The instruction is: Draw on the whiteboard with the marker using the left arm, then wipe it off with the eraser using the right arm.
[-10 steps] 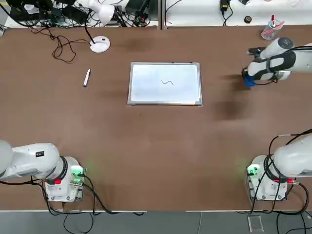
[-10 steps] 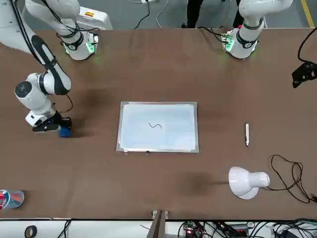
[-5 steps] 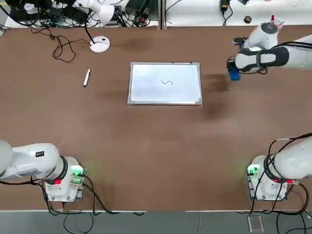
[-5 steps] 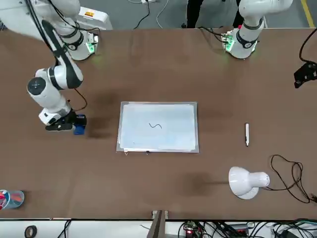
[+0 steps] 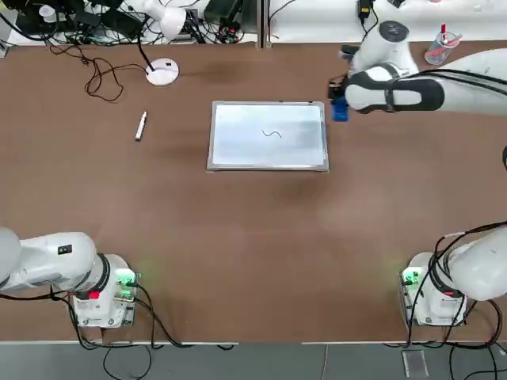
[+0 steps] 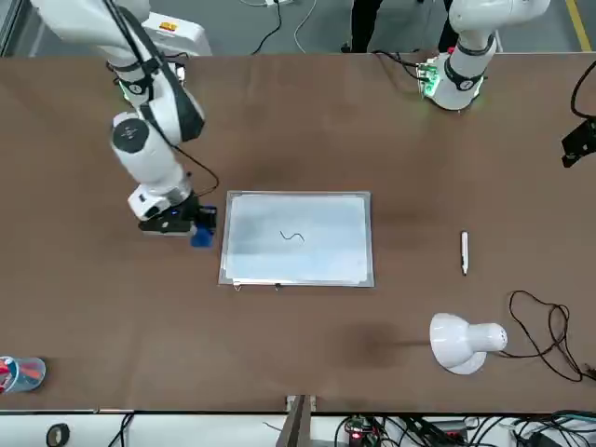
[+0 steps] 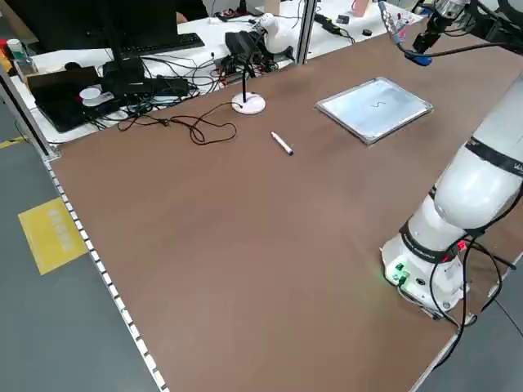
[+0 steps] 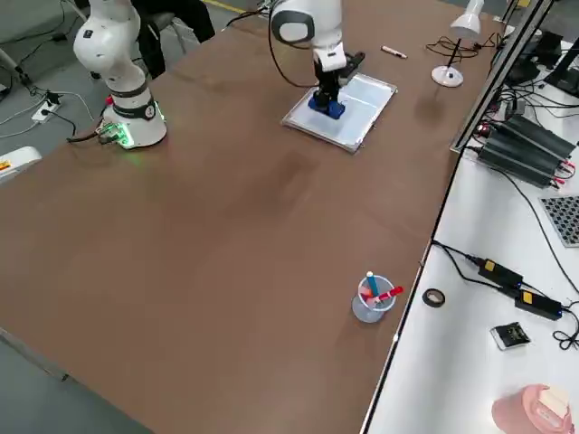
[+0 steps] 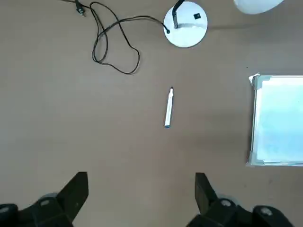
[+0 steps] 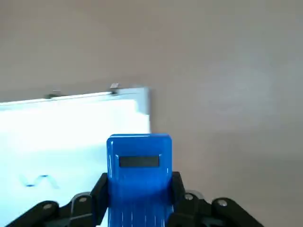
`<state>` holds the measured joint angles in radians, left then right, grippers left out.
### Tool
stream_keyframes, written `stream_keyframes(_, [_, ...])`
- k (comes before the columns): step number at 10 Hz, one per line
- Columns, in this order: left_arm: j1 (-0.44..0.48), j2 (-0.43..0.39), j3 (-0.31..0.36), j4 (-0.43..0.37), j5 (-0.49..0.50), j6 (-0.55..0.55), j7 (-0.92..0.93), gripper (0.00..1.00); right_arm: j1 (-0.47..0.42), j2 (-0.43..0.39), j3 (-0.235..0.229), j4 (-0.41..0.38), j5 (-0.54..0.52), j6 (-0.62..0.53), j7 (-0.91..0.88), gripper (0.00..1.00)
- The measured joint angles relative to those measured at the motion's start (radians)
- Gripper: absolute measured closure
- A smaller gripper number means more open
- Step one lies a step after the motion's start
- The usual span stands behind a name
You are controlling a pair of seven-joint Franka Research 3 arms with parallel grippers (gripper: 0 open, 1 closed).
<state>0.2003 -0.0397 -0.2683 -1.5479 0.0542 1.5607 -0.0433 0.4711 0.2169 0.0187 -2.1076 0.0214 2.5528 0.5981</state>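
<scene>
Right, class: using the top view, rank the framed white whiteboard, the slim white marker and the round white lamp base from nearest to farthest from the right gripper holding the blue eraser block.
1. Framed white whiteboard, just beside the right gripper and its blue eraser block.
2. Round white lamp base, beyond the board's far corner.
3. Slim white marker, farthest out on the left arm's side.

Glossy whiteboard (image 5: 268, 136), blue plastic eraser (image 10: 138, 176), matt brown table (image 5: 253, 237)
</scene>
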Motion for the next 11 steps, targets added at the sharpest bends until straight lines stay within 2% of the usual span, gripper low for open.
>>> stream_keyframes(2, [0.001, 0.000, 0.000, -0.005, -0.002, 0.000, 0.000, 0.00, 0.065, 0.032, -0.001, 0.042, 0.000, 0.001, 0.093, 0.44])
stream_keyframes(5, [0.014, 0.001, 0.000, -0.012, -0.002, 0.000, 0.005, 0.00, 0.146, 0.131, -0.002, 0.113, -0.001, 0.034, 0.195, 0.44])
stream_keyframes(9, [0.013, 0.007, -0.001, -0.023, -0.003, 0.000, 0.006, 0.00, 0.195, 0.269, -0.014, 0.174, -0.001, 0.114, 0.234, 0.44])
stream_keyframes(11, [0.008, 0.013, -0.010, -0.024, -0.005, 0.001, 0.007, 0.00, 0.208, 0.306, -0.023, 0.189, -0.001, 0.132, 0.238, 0.44])
